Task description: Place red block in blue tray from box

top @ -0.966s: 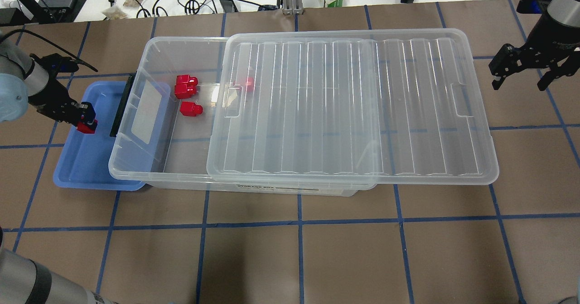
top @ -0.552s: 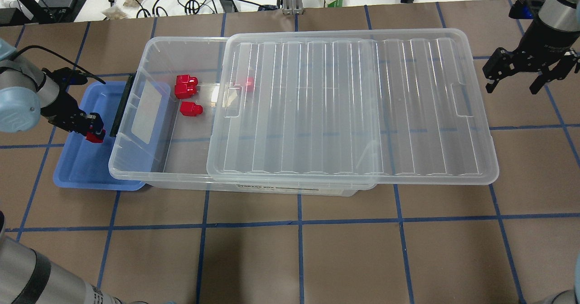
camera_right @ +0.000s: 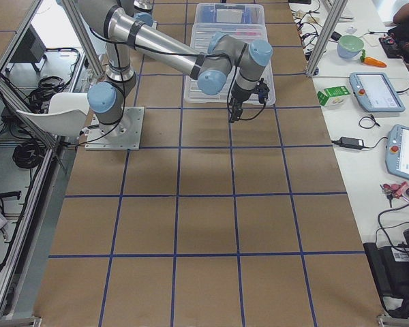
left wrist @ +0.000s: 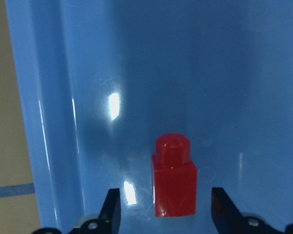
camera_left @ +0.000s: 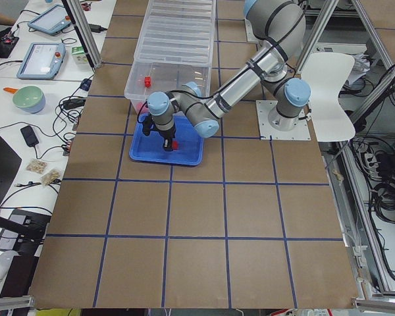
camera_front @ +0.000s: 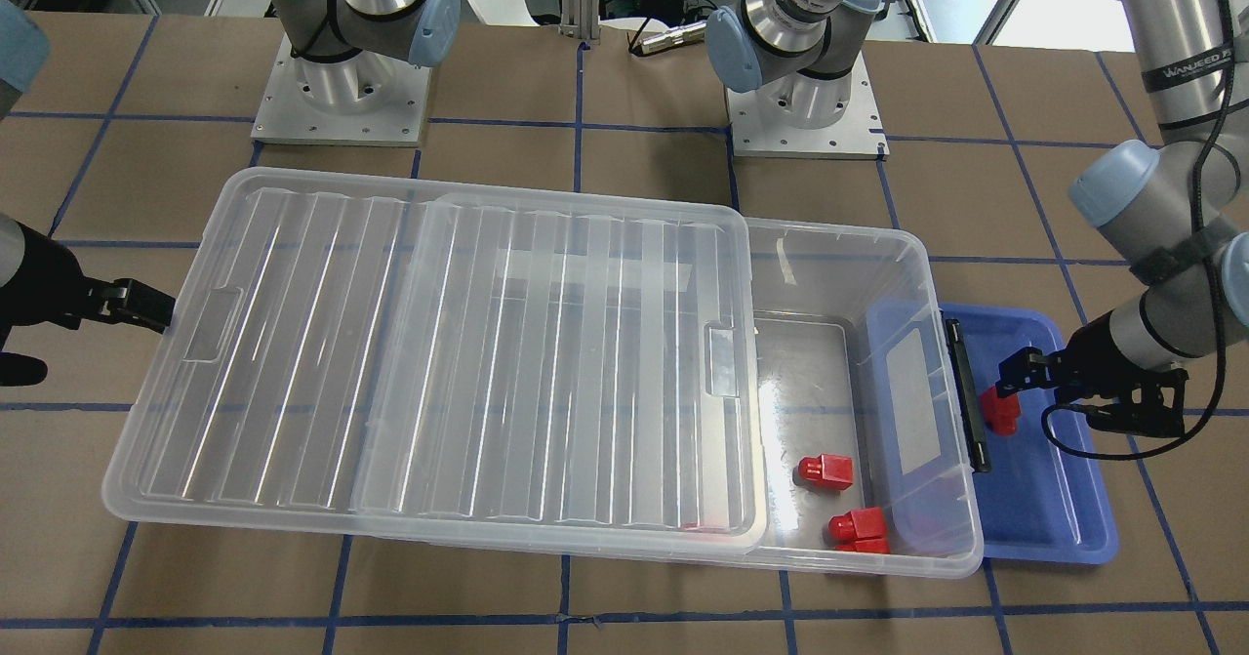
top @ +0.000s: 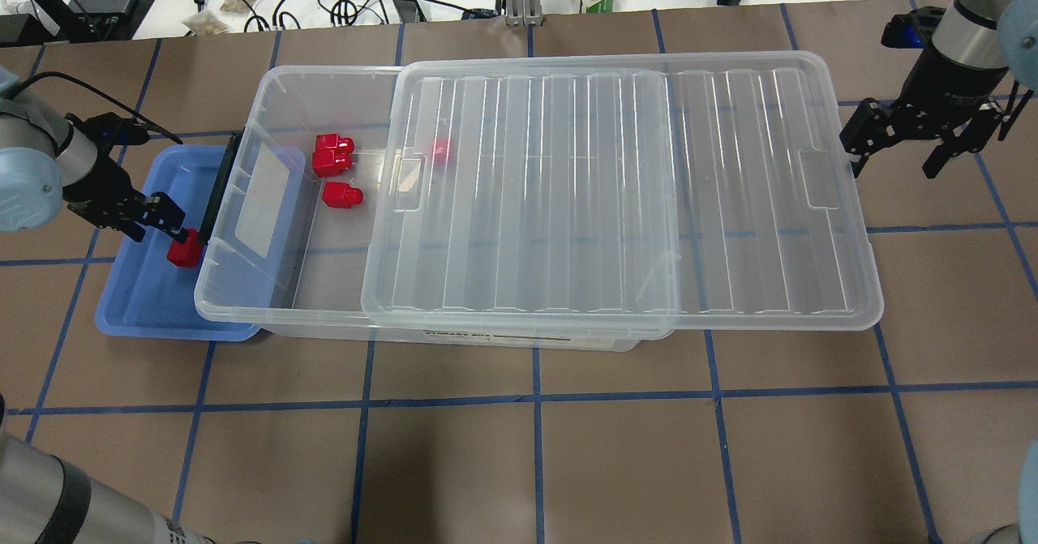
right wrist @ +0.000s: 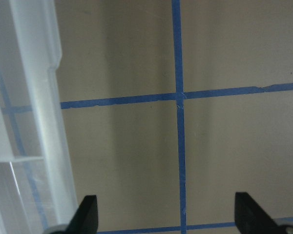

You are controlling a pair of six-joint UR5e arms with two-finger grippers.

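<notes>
Plainly in wrist view, unclear overhead: left fingers apart, red block on blue tray.

Through the ribbed lid we make out the covered red block only as a blurred smear. The blue tray runs under the end of the box, so we see its inner edge only through clear plastic. In the wrist views the lower edge cuts off the left claw and the right claw, leaving just fingertips, and from the ends of the worktop the blocks in the box are too small for us to count.
</notes>
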